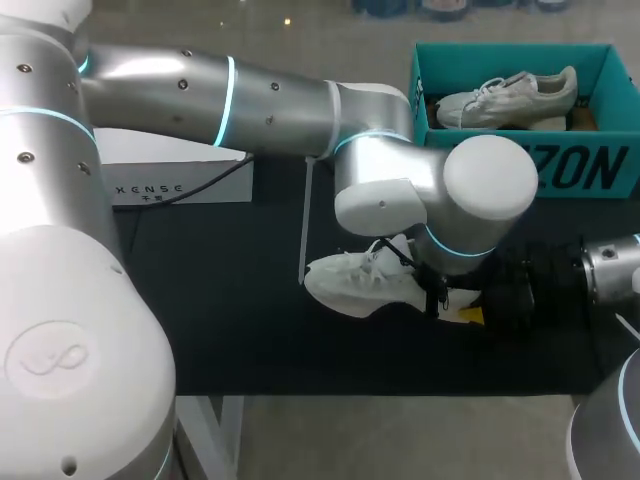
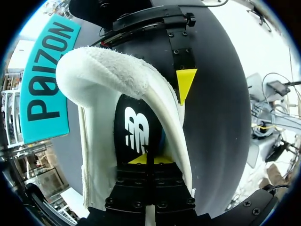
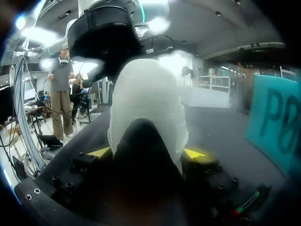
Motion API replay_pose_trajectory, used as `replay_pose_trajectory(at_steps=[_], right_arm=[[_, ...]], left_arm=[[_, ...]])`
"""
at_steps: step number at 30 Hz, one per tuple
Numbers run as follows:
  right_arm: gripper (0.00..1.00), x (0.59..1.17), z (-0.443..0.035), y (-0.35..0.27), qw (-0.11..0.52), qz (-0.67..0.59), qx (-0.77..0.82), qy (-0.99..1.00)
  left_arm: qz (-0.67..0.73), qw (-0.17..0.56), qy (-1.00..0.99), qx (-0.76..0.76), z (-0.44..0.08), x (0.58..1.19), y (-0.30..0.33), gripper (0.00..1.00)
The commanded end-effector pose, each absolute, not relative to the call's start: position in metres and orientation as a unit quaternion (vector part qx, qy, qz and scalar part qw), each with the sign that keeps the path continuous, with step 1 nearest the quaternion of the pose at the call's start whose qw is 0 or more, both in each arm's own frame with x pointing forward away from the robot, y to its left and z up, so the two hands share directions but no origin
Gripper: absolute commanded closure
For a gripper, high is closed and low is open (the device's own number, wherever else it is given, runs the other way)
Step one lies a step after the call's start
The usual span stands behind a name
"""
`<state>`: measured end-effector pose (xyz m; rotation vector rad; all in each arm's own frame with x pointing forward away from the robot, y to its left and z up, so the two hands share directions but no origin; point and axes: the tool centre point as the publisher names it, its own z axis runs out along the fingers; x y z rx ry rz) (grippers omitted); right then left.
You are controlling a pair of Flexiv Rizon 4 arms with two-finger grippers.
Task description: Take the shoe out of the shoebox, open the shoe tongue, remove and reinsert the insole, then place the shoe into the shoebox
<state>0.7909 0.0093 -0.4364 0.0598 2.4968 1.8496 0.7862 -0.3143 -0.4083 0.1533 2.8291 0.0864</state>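
A white shoe (image 1: 350, 285) lies on the black mat, toe to the left. My left gripper (image 1: 432, 285) reaches down into its opening. In the left wrist view its tips (image 2: 146, 159) are pressed together, shut on the black insole (image 2: 136, 127) inside the shoe (image 2: 103, 75). My right gripper (image 1: 480, 300) comes in from the right and is shut on the heel. The right wrist view shows the white heel (image 3: 148, 94) held between both yellow tips of that gripper (image 3: 148, 153). One of its fingers (image 2: 186, 82) lies against the heel's side. The teal shoebox (image 1: 580, 165) stands at the back right.
A second white shoe (image 1: 510, 98) lies inside the shoebox. A white box (image 1: 180, 180) with a black cable sits at the back left. The black mat (image 1: 250, 330) covers the table around the shoe. The shoebox wall (image 2: 44, 80) (image 3: 277, 122) is close beside the shoe.
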Motion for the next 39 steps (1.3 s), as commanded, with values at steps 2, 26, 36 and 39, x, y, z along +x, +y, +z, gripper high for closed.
replay_pose_trajectory(at_steps=[2, 26, 36, 39], right_arm=[[1.00, 0.790, -0.442, 0.013, 0.016, 0.594, 0.019, 0.804], [1.00, 0.790, -0.442, 0.013, 0.016, 0.594, 0.019, 0.804], [1.00, 0.790, -0.442, 0.013, 0.016, 0.594, 0.019, 0.804], [1.00, 0.790, -0.442, 0.013, 0.016, 0.594, 0.019, 0.804]], left_arm=[[0.024, 0.171, 0.983, 0.055, -0.398, 0.787, -0.317, 1.00], [-0.016, 0.262, 0.964, 0.033, -0.308, 0.765, -0.306, 1.00], [-0.034, 0.282, 0.959, 0.015, -0.290, 0.755, -0.305, 1.00], [-0.041, 0.283, 0.958, 0.021, -0.289, 0.753, -0.315, 1.00]])
